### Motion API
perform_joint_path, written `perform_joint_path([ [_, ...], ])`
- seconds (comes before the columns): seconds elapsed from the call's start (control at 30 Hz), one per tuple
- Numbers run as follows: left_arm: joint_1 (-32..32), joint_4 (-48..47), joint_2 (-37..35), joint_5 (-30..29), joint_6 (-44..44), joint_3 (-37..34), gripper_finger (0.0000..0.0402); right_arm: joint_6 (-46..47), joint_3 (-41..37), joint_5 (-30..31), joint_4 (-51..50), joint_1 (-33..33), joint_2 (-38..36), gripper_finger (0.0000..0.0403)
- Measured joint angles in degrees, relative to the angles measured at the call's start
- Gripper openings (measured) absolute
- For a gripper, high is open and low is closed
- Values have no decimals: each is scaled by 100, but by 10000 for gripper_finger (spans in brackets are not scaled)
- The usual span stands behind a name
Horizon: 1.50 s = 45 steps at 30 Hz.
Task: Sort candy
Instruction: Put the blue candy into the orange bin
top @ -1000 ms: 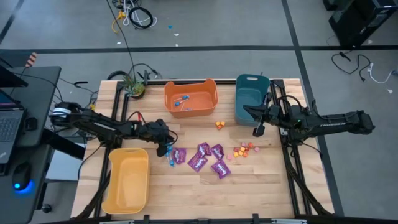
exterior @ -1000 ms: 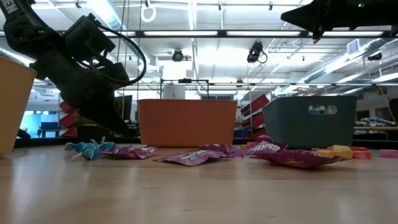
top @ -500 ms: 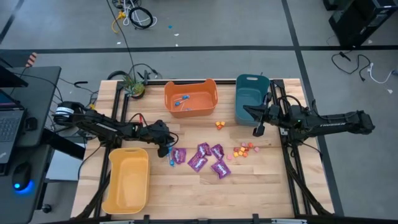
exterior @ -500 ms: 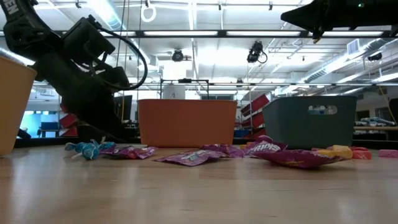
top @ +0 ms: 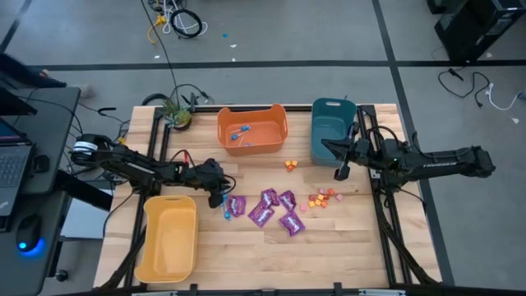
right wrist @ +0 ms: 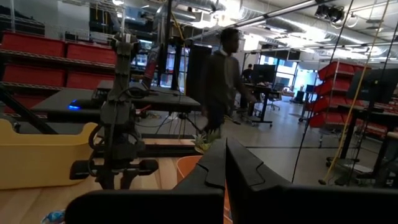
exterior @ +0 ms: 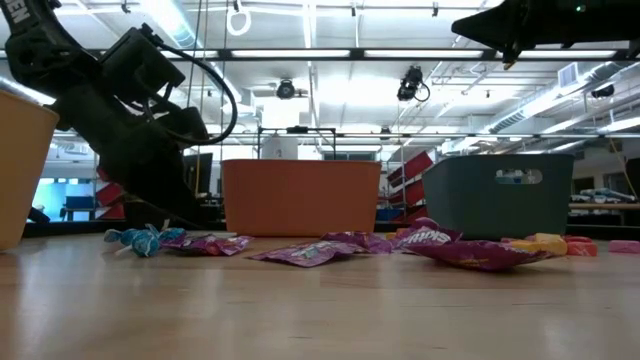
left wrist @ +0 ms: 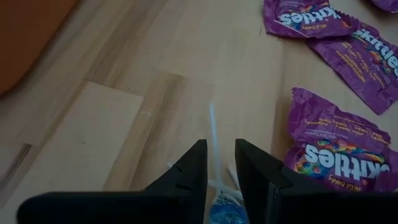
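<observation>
Purple packets point(top: 269, 207) lie in a loose cluster at mid-table, with small orange and pink pieces point(top: 320, 199) to their right. Blue lollipops point(top: 226, 210) lie flat on the wood at the cluster's left end. My left gripper point(left wrist: 219, 144) is low over them, slanting down and open. One white lollipop stick point(left wrist: 212, 124) runs out between its fingers, and a blue head point(left wrist: 224, 208) shows farther back. My right gripper point(top: 339, 173) is shut and held high, beside the teal bin point(top: 331, 130). My left gripper has one finger on either side of the lollipop's stick point(left wrist: 214, 155), slanting down from the table's left side and lying along the stick. The lollipop lies on the table. I cannot tell whether the fingers touch it.
An orange bin point(top: 252, 129) at the far middle holds a few blue lollipops. A yellow bin point(top: 168, 238) stands at the near left. A small potted plant point(top: 177, 115) sits at the far left corner. A person point(right wrist: 221, 81) walks in the room beyond the table.
</observation>
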Motion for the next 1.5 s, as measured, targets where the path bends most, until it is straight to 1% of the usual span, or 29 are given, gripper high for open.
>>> perform_joint_path([
  [0.2, -18, 2, 0, -55, 0, 0, 104, 0, 1, 0, -2, 0, 2, 0],
  [0.43, -18, 72, 294, -53, 0, 0, 104, 0, 2, 0, -4, 0, 2, 0],
  [0.57, -20, 327, 481, -55, 2, 2, 104, 2, 2, 0, -4, 0, 2, 0],
  [0.9, -20, 353, 520, -199, -3, 2, 101, 15, 1, 0, -4, 0, 2, 0],
  [0.97, -20, 337, 520, -212, -15, 2, 93, 15, 2, 0, -4, 0, 2, 0],
  [1.03, -20, 323, 520, -235, -17, 2, 75, 15, 1, 0, -4, 0, 1, 0],
  [1.17, -20, 321, 520, -237, -22, 2, 17, 15, 1, 0, -3, 0, 2, 0],
  [1.2, -20, 329, 520, -237, -22, 2, 10, 16, 1, 0, -4, 0, 2, 0],
  [1.5, -20, 625, 494, -234, 90, 2, 2, 15, 2, 0, -2, 0, 2, 0],
])
